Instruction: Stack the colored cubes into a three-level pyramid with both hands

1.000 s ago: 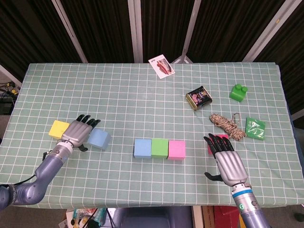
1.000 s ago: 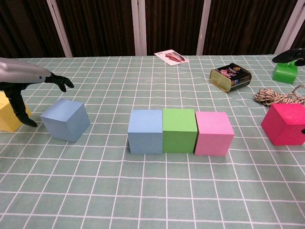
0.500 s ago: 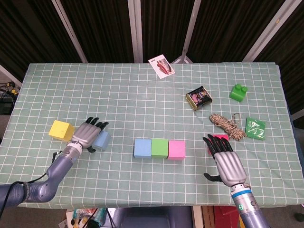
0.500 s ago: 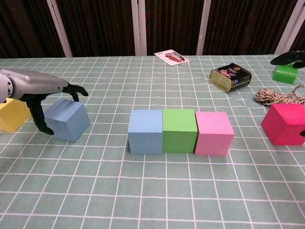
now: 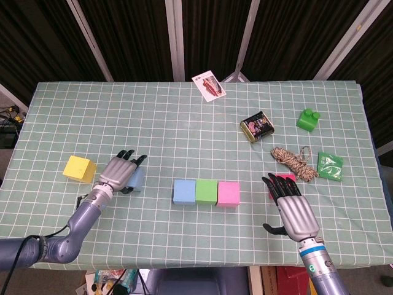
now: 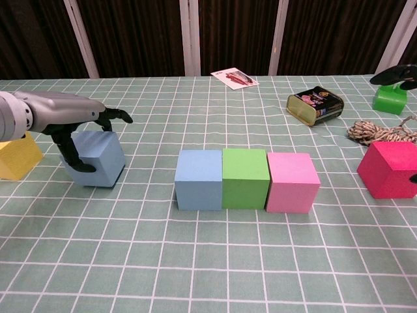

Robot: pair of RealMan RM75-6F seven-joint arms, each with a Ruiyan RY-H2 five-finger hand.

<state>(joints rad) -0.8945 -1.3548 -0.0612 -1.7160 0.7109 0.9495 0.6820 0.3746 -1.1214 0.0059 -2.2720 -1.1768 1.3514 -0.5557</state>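
On the counter (image 5: pixel 184 123), the row of three cubes (image 5: pixel 206 192) is the landmark. Left of the row, the left hand (image 5: pixel 118 173) is grasping the loose blue cube (image 6: pixel 100 158) with its fingers (image 6: pixel 73 158) around it. Right of the row, the right hand (image 5: pixel 293 208) is released, fingers spread over the red cube (image 6: pixel 391 169)
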